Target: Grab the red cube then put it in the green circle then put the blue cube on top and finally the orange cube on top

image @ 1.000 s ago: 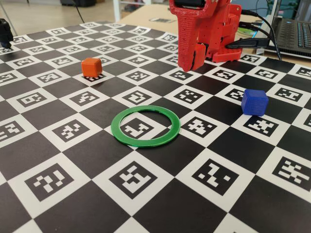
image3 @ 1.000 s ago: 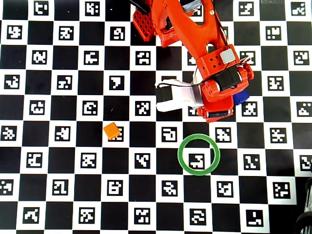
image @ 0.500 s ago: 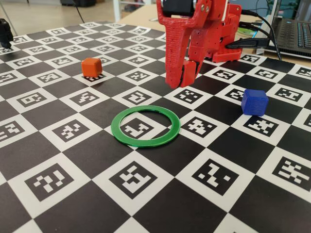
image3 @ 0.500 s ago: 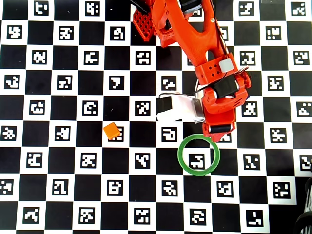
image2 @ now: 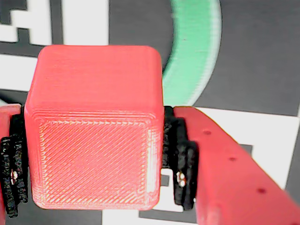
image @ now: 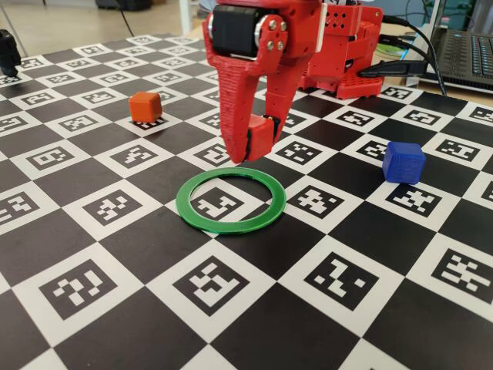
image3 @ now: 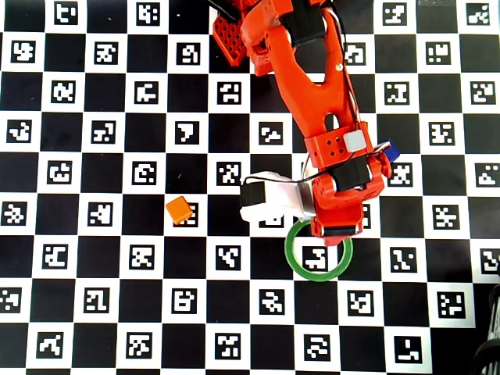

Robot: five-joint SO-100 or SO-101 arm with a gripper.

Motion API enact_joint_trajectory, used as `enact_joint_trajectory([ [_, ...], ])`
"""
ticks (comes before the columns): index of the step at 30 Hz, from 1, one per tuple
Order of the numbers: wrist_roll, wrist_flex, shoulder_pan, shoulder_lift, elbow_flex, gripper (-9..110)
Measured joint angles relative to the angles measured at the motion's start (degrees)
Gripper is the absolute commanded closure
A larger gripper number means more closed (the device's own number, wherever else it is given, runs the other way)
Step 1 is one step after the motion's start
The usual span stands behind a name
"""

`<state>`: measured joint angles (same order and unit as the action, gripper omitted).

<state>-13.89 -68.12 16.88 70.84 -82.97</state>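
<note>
Green circle [image: 230,200]: thin flat green ring lying on the table [image: 115,308], nearest the fixed camera. Hollow centre holds no cube; only a printed marker square shows through it. In the overhead view [image3: 318,248] its upper rim is covered by the arm.

Red cube [image2: 93,126]: matte red, rounded edges, fine layered print lines on the face toward the wrist camera. Clamped between the jaws, off the table, above the far rim of the green circle in the fixed view [image: 260,136]. The wrist view shows a green arc of the ring beyond its upper right corner.

Gripper [image: 250,146]: red, jaws closed on the red cube, black pads pressed to both its sides in the wrist view. One second ago it hung a little beyond the ring's far edge; half a second ago it was midway; now it stands at the ring's far edge.

Blue cube [image: 404,162]: deep blue, resting on the table to the right of the ring, well apart. Unmoved.

Orange cube [image: 145,106]: matte orange, resting on the table far left, well apart from the ring. Unmoved.
</note>
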Motion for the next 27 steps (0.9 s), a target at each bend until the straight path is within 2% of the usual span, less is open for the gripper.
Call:
enact_joint_trajectory([
  [10,-0.35,0.0,0.0,-7.65,7.03,88],
  [27,0.7,1.85,-2.02,-12.13,7.65,88],
])
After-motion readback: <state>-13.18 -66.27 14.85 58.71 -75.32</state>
